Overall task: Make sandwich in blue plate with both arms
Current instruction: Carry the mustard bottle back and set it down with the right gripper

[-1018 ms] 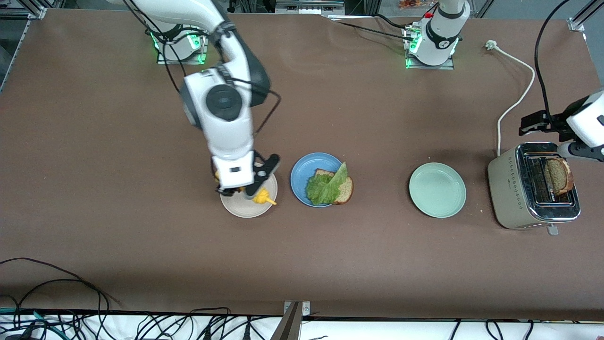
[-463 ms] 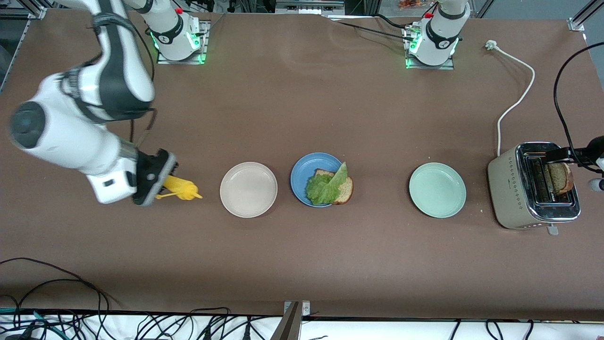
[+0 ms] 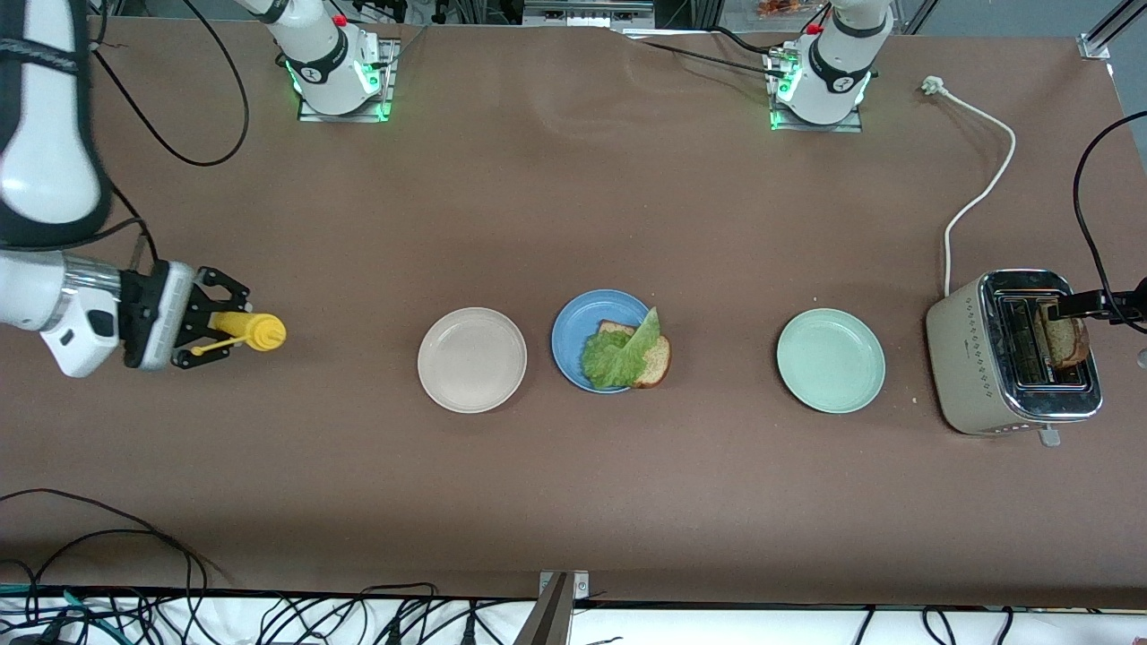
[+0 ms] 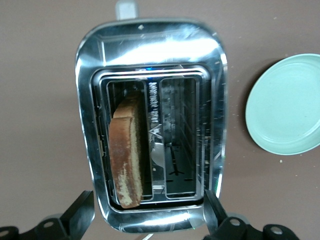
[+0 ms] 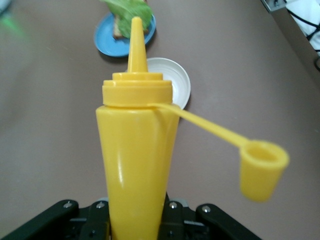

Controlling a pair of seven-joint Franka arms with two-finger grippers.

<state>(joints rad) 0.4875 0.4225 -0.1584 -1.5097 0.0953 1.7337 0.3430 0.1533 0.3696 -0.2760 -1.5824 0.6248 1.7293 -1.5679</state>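
The blue plate [image 3: 573,336] sits mid-table with one bread slice [image 3: 654,362] on it and a lettuce leaf [image 3: 618,354] lying over that slice. A second bread slice [image 4: 127,150] stands in one slot of the toaster [image 3: 986,358]. My left gripper [image 4: 148,220] hangs open over the toaster's end, its fingers [image 4: 80,216] wide apart and touching nothing; in the front view the left gripper [image 3: 1075,306] shows at the frame's edge. My right gripper [image 3: 211,328] is shut on a yellow squeeze bottle [image 3: 246,331], held sideways over the table toward the right arm's end.
A beige plate [image 3: 472,359] lies beside the blue plate toward the right arm's end. A mint-green plate [image 3: 831,360] lies between the blue plate and the toaster. The bottle's open cap [image 5: 262,167] dangles on its strap. The toaster's white cord [image 3: 981,179] runs toward the left arm's base.
The right arm swung away from over the beige plate toward its own end of the table, still gripping the bottle. The left gripper moved across and down toward the toaster.
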